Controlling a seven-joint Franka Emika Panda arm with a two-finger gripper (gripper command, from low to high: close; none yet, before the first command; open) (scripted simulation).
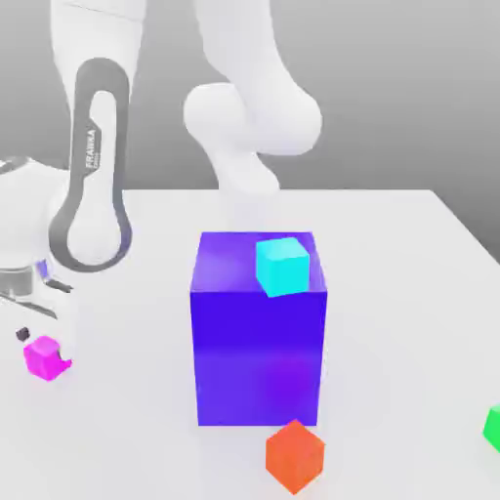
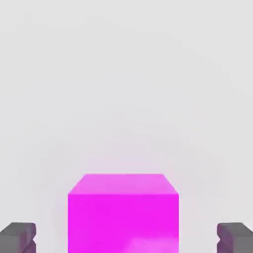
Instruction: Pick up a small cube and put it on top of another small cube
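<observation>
Big blue-purple block stands mid-worktop, cyan cube sitting on its top; orange-red cube just in front, green cube at the exterior view's right edge.

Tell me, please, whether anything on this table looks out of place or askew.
Nothing looks damaged or spilled. The one oddity: the cyan cube sits on the big blue block, at its top front edge.

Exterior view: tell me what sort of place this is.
Most likely a simulated robot test bench: a bare white table, plain coloured blocks such as the big blue block and pink cube, and a white robot arm against grey.
</observation>
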